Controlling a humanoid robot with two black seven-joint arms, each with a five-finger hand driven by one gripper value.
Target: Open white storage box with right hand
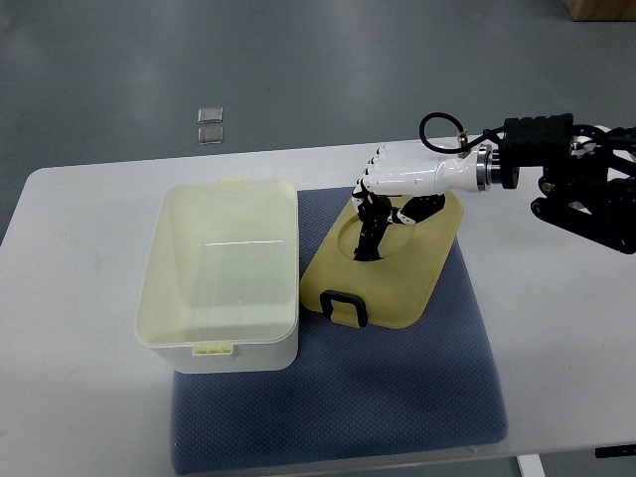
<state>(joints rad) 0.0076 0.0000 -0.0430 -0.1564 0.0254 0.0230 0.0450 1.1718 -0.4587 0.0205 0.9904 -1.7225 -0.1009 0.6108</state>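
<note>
My right hand (383,194), fingers seemingly curled, rests on the cream plastic lid (383,263), lying right of the open white storage box (221,273).

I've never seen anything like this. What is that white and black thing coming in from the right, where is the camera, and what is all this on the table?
There is one picture, taken by a camera that looks steeply down from the robot's own side of the table.

The thing coming in from the right is the robot's right arm. It ends in the right hand, white with black fingers like a person's. No left arm shows.

On the white table lies a blue mat. On the mat stands a white storage box, already open; it looks empty inside.

Beside the box, to its right, is its lid, with a black latch at its near edge. The right hand rests on the lid's far end, fingers curled down onto it; whether it truly grips the lid I cannot tell.

On the floor beyond the table lie two small clear squares.
</note>
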